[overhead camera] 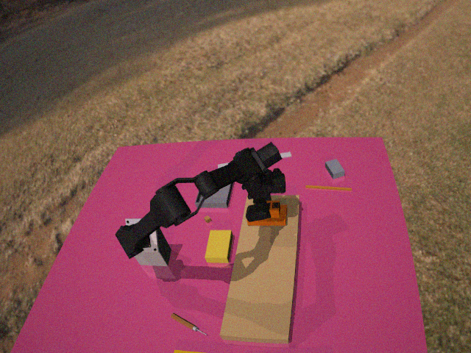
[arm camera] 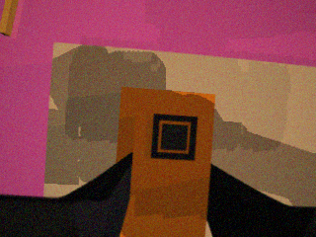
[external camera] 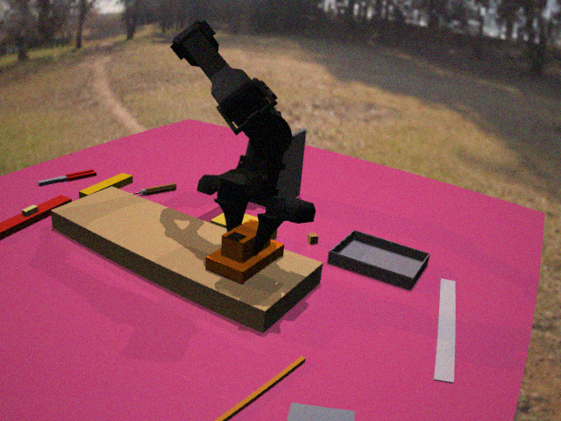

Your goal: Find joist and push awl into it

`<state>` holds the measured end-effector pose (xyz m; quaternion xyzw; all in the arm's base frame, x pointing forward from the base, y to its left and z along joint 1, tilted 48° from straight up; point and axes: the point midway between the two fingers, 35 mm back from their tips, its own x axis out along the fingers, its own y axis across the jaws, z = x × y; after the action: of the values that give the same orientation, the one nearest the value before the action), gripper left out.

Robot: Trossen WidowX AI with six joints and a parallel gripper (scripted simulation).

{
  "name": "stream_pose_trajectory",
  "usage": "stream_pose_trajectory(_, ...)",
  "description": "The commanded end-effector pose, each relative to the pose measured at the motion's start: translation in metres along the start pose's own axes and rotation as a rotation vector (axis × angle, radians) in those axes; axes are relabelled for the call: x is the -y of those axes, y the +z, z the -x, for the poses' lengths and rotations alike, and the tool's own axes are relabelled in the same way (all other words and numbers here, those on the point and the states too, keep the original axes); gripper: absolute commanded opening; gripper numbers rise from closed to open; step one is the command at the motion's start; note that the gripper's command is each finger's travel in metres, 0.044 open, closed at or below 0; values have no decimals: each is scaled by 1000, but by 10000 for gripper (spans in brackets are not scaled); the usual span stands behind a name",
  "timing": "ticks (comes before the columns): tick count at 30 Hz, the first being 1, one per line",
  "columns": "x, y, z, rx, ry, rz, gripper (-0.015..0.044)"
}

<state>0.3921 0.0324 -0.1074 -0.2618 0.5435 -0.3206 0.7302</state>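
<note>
The orange stud finder is flat on, or barely above, the tan floor panel, near the panel's end on the tray side. My gripper is shut on its raised block. The square display on top looks dark, with an orange outline in the wrist view. The grey tray is empty, beyond that panel end. The awl, with a brown handle and thin metal tip, lies on the table beside the panel's other end. The joist is hidden. I see no hole.
A yellow block lies between arm base and panel. A small cube is near the tray. A white strip, orange rod, grey block, and red bar lie around the panel.
</note>
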Motion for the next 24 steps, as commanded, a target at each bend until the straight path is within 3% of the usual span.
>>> stream_pose_trajectory(1, -11, -2, 0, -2, 3, 3, 0)
stream_pose_trajectory(24, -34, 0, 1, 1, 3, 1, 0)
